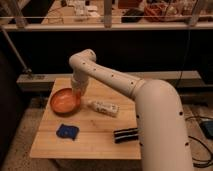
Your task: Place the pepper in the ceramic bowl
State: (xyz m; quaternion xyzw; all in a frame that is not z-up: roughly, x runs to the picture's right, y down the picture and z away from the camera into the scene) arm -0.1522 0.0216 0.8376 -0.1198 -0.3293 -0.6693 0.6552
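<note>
The placing step is nearly done: the closed claw [77,89] holds the small slim orange pepper [78,93] (barely distinct) over the round orange-brown ceramic bowl's [61,102] right rim, so the next move is probably to release it.

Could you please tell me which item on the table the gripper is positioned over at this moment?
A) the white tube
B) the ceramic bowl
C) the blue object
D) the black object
B: the gripper hangs over the right-hand rim of the ceramic bowl, while the white tube lies apart to the right of it.
</note>
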